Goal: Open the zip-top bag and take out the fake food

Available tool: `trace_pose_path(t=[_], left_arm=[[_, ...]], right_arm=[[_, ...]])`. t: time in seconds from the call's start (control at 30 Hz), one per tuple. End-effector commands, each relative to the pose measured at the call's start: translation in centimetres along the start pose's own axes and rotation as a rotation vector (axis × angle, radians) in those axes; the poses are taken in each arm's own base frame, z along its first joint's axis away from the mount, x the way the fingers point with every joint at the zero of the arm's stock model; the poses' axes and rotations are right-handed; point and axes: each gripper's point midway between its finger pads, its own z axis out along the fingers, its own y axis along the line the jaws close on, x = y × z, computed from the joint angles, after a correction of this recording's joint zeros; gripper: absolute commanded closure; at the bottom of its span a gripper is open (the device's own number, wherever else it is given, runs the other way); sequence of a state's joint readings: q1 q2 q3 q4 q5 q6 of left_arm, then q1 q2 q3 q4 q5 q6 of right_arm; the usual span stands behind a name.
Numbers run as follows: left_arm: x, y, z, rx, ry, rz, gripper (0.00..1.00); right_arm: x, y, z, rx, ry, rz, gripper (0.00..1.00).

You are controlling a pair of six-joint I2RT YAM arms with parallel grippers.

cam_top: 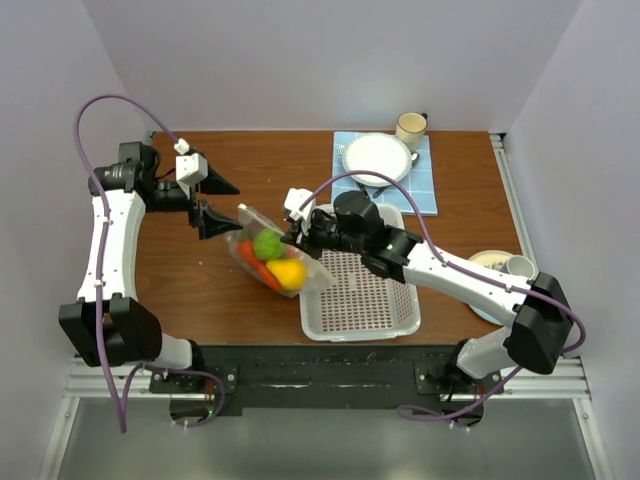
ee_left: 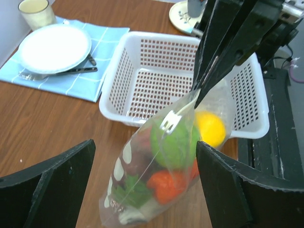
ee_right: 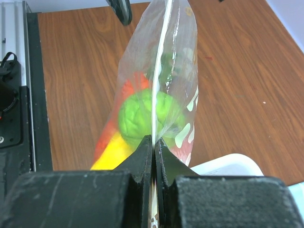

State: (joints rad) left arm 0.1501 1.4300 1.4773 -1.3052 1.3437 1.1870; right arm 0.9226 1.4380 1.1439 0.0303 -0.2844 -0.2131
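The zip-top bag [cam_top: 250, 222] is a clear pouch with white and green print, held tilted above the table left of the basket. Inside it I see fake food: a green piece [cam_top: 267, 245], a yellow piece [cam_top: 288, 273] and an orange-red piece [cam_top: 262, 272]. My right gripper [ee_right: 154, 142] is shut on the bag's zip edge, and it shows from the left wrist view [ee_left: 202, 90]. My left gripper [ee_left: 145, 183] is open, with the free end of the bag's [ee_left: 142, 180] zip edge at its fingertips [ee_left: 52, 190], not gripped. It also shows in the top view [cam_top: 214, 203].
A white perforated basket [cam_top: 360, 290] stands right of the bag, under my right arm. A blue cloth [cam_top: 425, 185] with a white plate [cam_top: 378, 158] and a cup [cam_top: 411, 127] lies at the back. A plate with a mug [cam_top: 505, 265] sits at the right edge.
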Motion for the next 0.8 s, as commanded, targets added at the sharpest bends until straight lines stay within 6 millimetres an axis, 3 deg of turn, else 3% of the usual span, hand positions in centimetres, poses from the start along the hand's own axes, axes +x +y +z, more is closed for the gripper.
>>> trace_pose_path(t=[0.0,0.2,0.43,0.53,0.57,0.67,0.77], left_arm=[[-1.4,-1.4,0.9,0.057,-0.082,-0.005,0.10],[0.3,-1.2,1.4,0.075,-0.077,-0.066,0.15],[0.9,-1.6,1.8,0.088,-0.062,-0.060,0.21],[0.7,-1.6,1.9,0.092,-0.061,-0.056,0.52],[0.6,-1.6,2.0,0.094,-0.061,-0.055,0.76],[0.4,-1.4,1.9,0.092,-0.057,-0.065,0.87],[0.6,-1.2,1.7,0.080,-0.031,-0.060,0.89]], right_arm=[[-2.3,0.4,-0.4,-0.022,-0.078,0.001,1.00],[-3.6,0.6,-0.6,-0.036,-0.113,0.005,1.00],[-4.2,0.7,-0.7,-0.041,-0.137,0.010,1.00],[-4.3,0.9,-0.5,-0.050,-0.147,0.022,1.00],[-4.4,1.0,-0.5,-0.052,-0.152,0.027,1.00],[-4.2,1.0,-0.3,-0.055,-0.148,0.036,1.00],[-4.2,0.7,-0.4,-0.037,-0.147,0.037,1.00]])
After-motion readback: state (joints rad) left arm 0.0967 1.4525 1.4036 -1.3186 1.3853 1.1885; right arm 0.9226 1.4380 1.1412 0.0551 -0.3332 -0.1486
